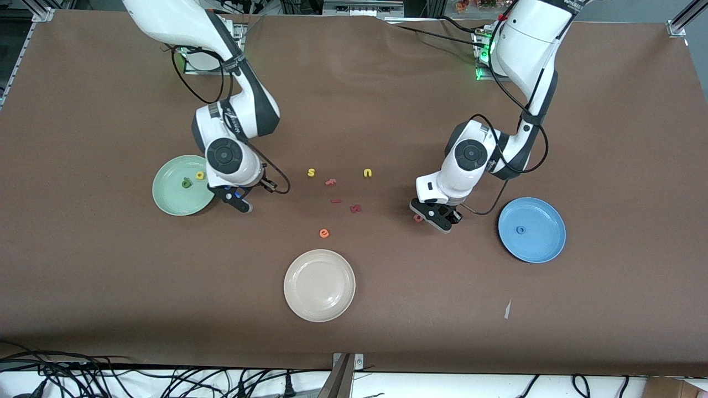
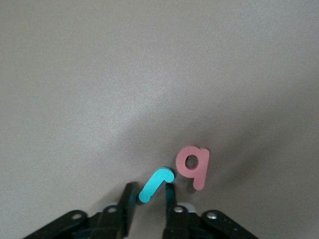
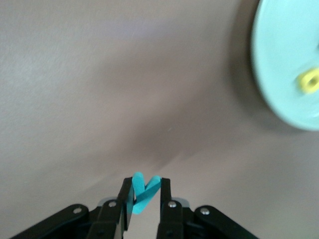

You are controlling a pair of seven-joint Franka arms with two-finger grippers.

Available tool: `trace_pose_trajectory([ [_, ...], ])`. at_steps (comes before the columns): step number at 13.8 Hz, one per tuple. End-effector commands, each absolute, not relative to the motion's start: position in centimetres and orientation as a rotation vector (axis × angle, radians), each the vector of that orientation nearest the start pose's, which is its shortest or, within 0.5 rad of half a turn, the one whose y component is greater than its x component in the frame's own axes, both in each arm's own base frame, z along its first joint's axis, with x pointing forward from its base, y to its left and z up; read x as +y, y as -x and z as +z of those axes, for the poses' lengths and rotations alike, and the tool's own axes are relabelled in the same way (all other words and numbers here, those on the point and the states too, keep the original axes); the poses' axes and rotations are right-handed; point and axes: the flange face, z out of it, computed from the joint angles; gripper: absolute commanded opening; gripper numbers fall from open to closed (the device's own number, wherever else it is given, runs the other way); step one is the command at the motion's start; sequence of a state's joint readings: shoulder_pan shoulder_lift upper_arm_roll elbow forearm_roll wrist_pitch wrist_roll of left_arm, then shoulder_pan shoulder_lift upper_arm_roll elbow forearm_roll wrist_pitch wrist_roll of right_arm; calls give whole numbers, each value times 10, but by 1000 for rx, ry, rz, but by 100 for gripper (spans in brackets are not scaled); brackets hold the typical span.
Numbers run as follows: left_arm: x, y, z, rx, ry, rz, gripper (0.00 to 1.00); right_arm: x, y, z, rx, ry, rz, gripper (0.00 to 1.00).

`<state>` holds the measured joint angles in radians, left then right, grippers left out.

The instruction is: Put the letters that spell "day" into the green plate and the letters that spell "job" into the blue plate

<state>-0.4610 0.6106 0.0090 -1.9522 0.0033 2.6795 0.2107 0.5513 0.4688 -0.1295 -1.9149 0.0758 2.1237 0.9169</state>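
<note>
The green plate (image 1: 171,204) holds a yellow "a" (image 1: 199,176) and a dark green "d" (image 1: 186,183). Just beside it, toward the table's middle, my right gripper (image 1: 242,204) is shut on the teal "y" (image 3: 144,191), pinched between its fingers (image 3: 124,196). The plate's rim (image 3: 279,74) and the "a" (image 3: 310,80) show in the right wrist view. The blue plate (image 1: 545,243) holds the blue "o" (image 1: 520,229). Beside it, my left gripper (image 2: 150,191) is low on the table with its fingers closing on the teal "j" (image 2: 155,183). The salmon "b" (image 2: 192,164) lies next to it.
A cream-white plate (image 1: 319,284) sits nearest the front camera. In the table's middle lie a yellow "s" (image 1: 311,172), a yellow "u" (image 1: 367,173), dark red letters (image 1: 355,208) and an orange "e" (image 1: 324,233).
</note>
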Motion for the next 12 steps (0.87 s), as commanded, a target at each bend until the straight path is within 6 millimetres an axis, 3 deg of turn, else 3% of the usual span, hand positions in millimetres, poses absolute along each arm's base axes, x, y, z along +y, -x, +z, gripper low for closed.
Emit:
trace_pose_trajectory([
  [1,-275,-568,173,1068,2930,-201,19,213,-549,244,727,3211,437,2],
  [4,-274,-568,173,1073,2928,-201,2,150,-562,236,512,3248,534,3],
  [7,-263,-576,186,1047,2929,-222,0,99,-568,239,394,3239,631,6],
  [8,-245,-585,195,1007,2932,-234,0,82,-571,234,367,3229,647,30],
  [9,-223,-596,209,990,2920,-261,0,75,-574,233,347,3222,648,99],
  [12,-144,-623,238,1003,2886,-267,0,98,-583,252,308,3231,603,100],
])
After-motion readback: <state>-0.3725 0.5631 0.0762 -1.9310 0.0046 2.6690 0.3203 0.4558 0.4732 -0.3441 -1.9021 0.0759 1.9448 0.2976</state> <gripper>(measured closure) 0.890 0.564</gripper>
